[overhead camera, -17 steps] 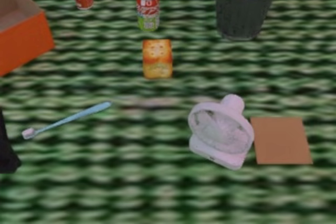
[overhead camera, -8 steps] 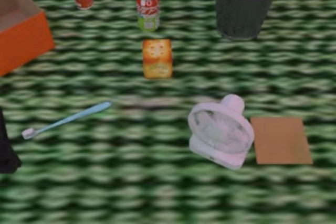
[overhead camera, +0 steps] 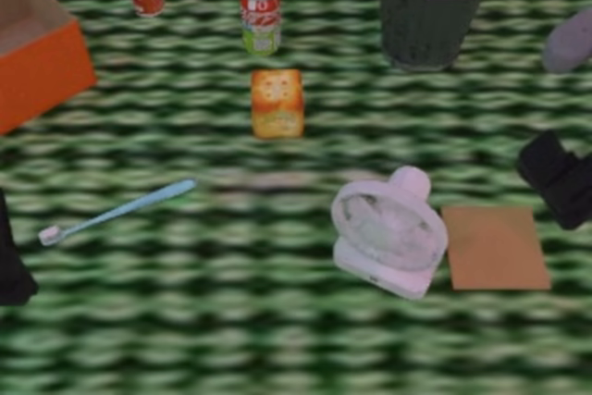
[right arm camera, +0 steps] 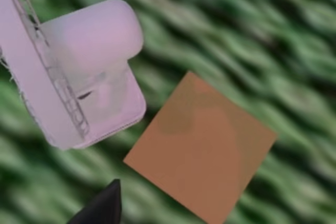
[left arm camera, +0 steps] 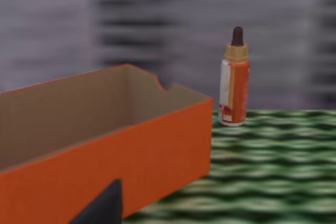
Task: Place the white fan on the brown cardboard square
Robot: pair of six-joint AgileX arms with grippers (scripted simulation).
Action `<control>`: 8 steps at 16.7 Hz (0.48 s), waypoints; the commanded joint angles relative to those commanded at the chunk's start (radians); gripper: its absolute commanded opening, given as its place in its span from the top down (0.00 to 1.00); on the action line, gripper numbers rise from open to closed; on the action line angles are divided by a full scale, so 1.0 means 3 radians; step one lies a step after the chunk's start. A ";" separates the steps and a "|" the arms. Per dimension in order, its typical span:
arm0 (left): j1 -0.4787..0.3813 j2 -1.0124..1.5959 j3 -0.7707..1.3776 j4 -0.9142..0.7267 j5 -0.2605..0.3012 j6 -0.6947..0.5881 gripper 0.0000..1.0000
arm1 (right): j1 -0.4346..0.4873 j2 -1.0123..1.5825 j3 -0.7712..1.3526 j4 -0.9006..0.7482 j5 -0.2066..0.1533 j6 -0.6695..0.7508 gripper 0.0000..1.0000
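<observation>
While the white fan (overhead camera: 389,237) is standing on the green cloth just left of the brown cardboard square (overhead camera: 494,248), low and right of centre, nothing is placed yet: the right gripper (overhead camera: 558,178) is hovering at the right edge, its opening impossible to tell.

Right arm (overhead camera: 558,176) black, blocky; grey rounded link (overhead camera: 569,41).

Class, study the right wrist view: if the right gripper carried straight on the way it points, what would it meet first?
Probably the brown cardboard square, which fills the view ahead of the right gripper; the white fan sits off to one side. Depth is uncertain.
</observation>
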 joint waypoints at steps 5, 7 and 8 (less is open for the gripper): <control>0.0000 0.0000 0.0000 0.0000 0.0000 0.0000 0.00 | 0.0515 0.1585 0.1474 -0.1109 0.0002 -0.0281 0.00; 0.0000 0.0000 0.0000 0.0000 0.0000 0.0000 0.00 | 0.0676 0.2052 0.1939 -0.1447 0.0002 -0.0369 0.00; 0.0000 0.0000 0.0000 0.0000 0.0000 0.0000 0.00 | 0.0744 0.2240 0.2134 -0.1585 0.0002 -0.0405 0.00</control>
